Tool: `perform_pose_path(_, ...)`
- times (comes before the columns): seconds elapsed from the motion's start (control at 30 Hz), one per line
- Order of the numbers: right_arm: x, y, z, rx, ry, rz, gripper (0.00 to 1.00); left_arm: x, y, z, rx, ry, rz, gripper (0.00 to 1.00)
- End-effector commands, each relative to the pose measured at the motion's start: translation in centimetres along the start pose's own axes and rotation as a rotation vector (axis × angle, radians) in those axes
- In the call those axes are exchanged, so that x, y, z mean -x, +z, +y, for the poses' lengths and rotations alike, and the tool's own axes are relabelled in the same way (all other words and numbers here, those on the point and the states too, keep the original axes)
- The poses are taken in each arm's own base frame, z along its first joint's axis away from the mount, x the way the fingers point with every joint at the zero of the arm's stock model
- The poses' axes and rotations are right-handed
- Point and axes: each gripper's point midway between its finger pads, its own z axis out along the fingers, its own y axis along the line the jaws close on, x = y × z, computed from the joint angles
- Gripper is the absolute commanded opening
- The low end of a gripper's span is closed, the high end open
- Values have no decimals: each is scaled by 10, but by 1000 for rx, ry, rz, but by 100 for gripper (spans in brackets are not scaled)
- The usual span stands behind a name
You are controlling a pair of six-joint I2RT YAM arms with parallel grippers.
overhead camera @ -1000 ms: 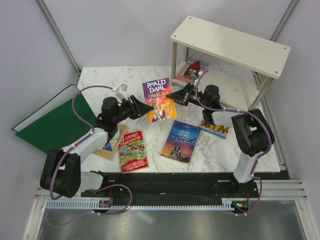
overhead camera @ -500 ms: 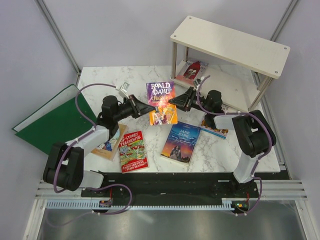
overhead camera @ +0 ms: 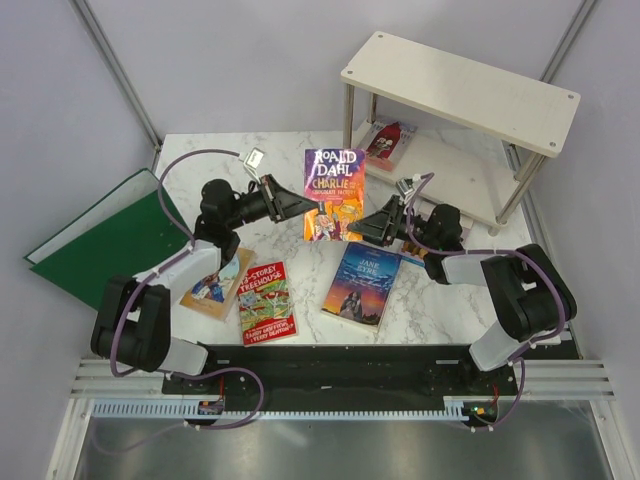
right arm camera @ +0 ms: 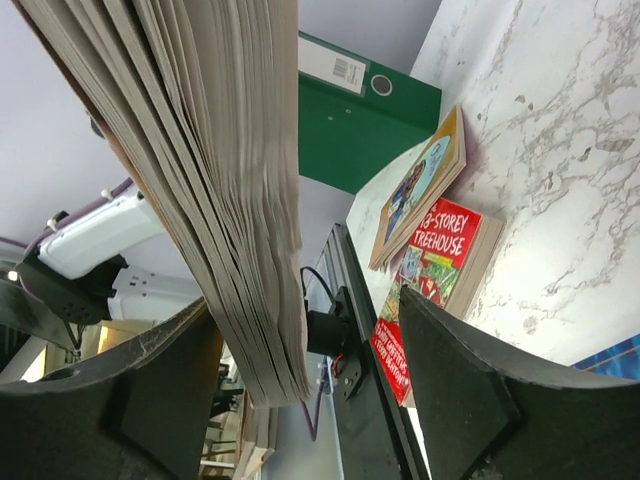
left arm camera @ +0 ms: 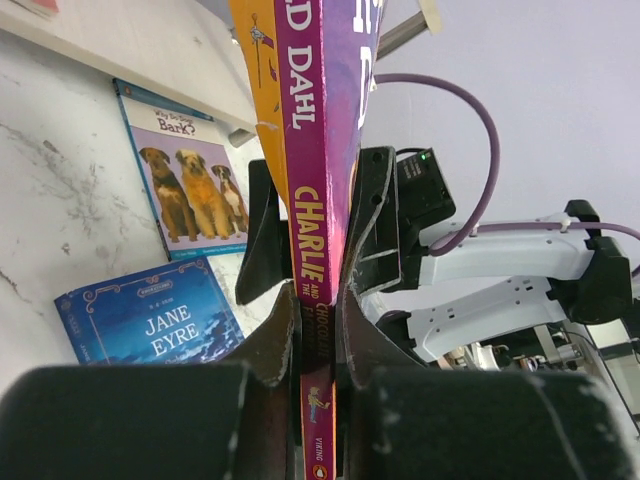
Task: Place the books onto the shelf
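Overhead view of a white marble-patterned table (overhead camera: pixel 285 145). Nearest, at 7 o'clock, a red-and-green Treehouse paperback (overhead camera: pixel 265 300) lies flat beside a tan paperback (overhead camera: pixel 213 285). At 5 o'clock lies a dark blue Jane Eyre paperback (overhead camera: pixel 362 283).

At centre, the left gripper (overhead camera: pixel 298 205) is clamped on the spine of a purple-and-yellow Roald Dahl paperback (overhead camera: pixel 334 195), holding it upright in the air. The right gripper (overhead camera: pixel 372 222) has its jaws spread wide about the book's page edge, gripping nothing. A large green folder (overhead camera: pixel 110 245) sits at 9 o'clock.

Farthest, at 1 o'clock, stands the two-tier cream-white shelf on silver metal legs (overhead camera: pixel 460 90), with a red-figure paperback (overhead camera: pixel 388 140) on its lower board.

The likely risk is that, with only one narrow pinch on the spine, the book may pivot or fan open. It could also catch the top board's edge on the way in.
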Motion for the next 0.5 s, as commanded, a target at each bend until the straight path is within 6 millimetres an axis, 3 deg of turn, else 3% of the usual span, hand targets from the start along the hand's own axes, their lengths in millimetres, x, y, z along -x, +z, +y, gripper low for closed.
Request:
perform_pose_path(0.0, -6, -7, 29, 127, -59, -9, 76, 23, 5, -34, -135, 68, -40, 2)
perform_pose_path(0.13, -10, -13, 43, 207, -27, -21, 68, 28, 10, -30, -130, 63, -43, 2)
perform_pose_path(0.3, -9, -13, 34, 147, -39, -47, 56, 28, 15, -26, -131, 55, -24, 2)
perform_pose_path(0.47, 0, -10, 34, 70, -96, -63, 56, 26, 16, -21, -122, 42, -18, 2)
